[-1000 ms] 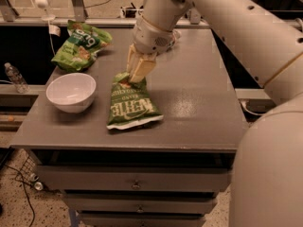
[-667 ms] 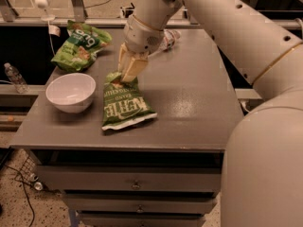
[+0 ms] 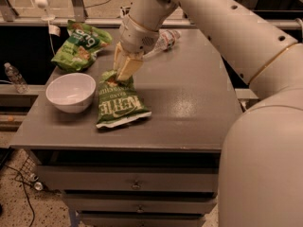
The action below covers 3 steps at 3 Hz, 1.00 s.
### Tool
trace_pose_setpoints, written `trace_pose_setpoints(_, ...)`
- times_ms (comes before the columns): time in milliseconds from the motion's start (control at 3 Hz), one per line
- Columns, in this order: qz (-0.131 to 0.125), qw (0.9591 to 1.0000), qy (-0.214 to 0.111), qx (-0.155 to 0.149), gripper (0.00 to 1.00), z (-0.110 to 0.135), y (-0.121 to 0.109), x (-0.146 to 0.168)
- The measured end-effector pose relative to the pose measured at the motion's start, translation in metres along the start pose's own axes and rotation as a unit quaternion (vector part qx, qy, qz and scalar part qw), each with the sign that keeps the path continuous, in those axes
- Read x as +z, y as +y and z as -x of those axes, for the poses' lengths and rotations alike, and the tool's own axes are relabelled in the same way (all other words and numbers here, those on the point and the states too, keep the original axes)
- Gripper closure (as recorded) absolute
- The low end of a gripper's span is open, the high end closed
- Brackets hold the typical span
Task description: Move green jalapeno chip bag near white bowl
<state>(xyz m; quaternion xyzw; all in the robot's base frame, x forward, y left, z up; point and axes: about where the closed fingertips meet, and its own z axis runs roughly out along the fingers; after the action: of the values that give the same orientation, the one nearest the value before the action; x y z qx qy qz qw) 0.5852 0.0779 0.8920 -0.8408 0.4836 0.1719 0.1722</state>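
Note:
The green jalapeno chip bag (image 3: 119, 102) is olive green with white "KETTLE" lettering. It lies on the grey table top (image 3: 189, 98), its lower end on the surface just right of the white bowl (image 3: 71, 91). My gripper (image 3: 122, 73) comes down from the big white arm and is opening at the bag's top end, letting it go. The bowl stands near the table's left front, almost touching the bag's left edge.
A lighter green snack bag (image 3: 79, 44) lies at the back left of the table. A clear plastic bottle (image 3: 165, 39) lies at the back behind my arm. Another bottle (image 3: 15, 77) stands off the table at the left. Drawers sit below the table front.
My gripper has dragged the chip bag to the left, closer to the white bowl. The bowl and the other bag have not moved.

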Motion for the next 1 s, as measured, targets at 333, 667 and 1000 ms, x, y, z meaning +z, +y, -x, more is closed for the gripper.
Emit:
trace_pose_setpoints(333,-0.008,1.0,-0.003,-0.001,0.31,0.0017,-0.006,0.0033)
trace_pose_setpoints(667,-0.011,0.9999,-0.004,-0.001,0.09,0.0026,-0.0086,0.005)
trace_pose_setpoints(1000,-0.018,0.9998,0.003,0.003,0.0,-0.0014,-0.0078,-0.0004)
